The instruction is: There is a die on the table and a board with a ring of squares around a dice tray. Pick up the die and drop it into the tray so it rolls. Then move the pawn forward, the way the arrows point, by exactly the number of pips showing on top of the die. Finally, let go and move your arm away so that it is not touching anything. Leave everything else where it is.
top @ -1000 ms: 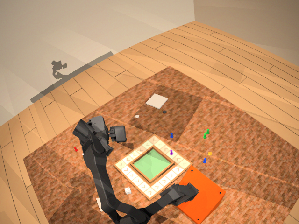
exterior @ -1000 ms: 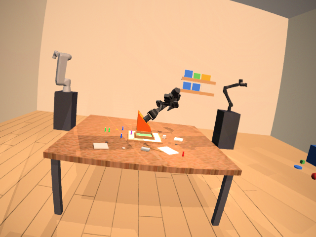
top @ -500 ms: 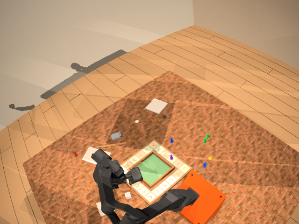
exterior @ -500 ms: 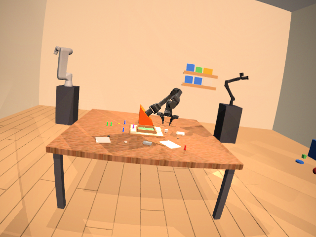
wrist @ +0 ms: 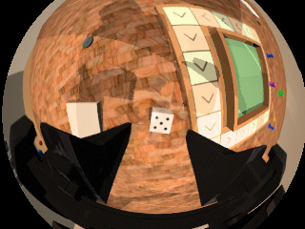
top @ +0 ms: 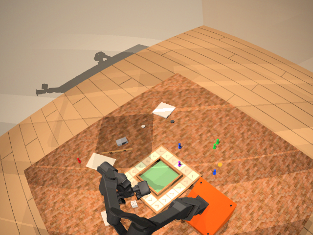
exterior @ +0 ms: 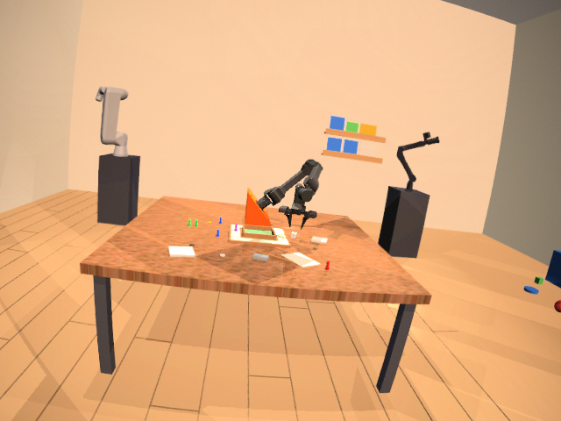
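Observation:
My gripper (exterior: 296, 227) (wrist: 159, 130) is open and empty, pointing down above the table, with the die just beyond and between its fingertips in the wrist view. The white die (top: 133, 203) (exterior: 294, 235) (wrist: 161, 120) lies on the table beside the board, five pips showing on the face seen from the wrist. The board (top: 156, 206) (wrist: 193, 37) has arrowed squares around the green-floored dice tray (top: 160, 176) (exterior: 258, 232) (wrist: 248, 72), which looks empty. The purple pawn (top: 179, 163) (exterior: 236, 227) (wrist: 273, 85) stands on the board's ring. The arm hides part of the board in the top view.
An orange wedge-like block (top: 214, 204) (exterior: 257, 212) stands against the board near the arm's base. A pale block (exterior: 318, 239) (wrist: 85, 118) lies beyond the left finger. Blue pawns (top: 179, 146) (top: 214, 172), green pawns (top: 214, 146), a red pawn (top: 78, 160) and a grey box (top: 122, 141) stand around.

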Tool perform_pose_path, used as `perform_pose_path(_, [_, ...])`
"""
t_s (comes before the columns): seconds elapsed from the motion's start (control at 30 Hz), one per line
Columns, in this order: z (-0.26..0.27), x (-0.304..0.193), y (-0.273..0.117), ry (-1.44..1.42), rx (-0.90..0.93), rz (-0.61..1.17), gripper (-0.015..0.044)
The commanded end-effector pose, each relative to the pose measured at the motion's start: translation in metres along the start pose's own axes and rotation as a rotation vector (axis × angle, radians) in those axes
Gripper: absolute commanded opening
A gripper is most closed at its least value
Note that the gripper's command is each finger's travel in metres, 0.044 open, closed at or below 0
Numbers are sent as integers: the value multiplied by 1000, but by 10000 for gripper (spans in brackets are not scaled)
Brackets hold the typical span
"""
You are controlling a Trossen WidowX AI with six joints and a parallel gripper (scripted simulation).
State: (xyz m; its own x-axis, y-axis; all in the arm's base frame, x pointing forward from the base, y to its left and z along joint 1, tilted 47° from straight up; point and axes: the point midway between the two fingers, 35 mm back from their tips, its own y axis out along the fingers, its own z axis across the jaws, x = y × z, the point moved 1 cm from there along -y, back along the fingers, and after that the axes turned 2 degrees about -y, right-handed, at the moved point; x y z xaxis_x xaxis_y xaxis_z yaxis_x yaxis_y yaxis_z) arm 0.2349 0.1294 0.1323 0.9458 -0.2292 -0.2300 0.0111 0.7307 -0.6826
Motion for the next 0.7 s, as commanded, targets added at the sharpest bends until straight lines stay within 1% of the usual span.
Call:
perform_pose_path(0.0, [-3, -3, 9, 10, -2, 13, 275])
perform_pose_path(0.67, [-3, -3, 37, 10, -1, 14, 275])
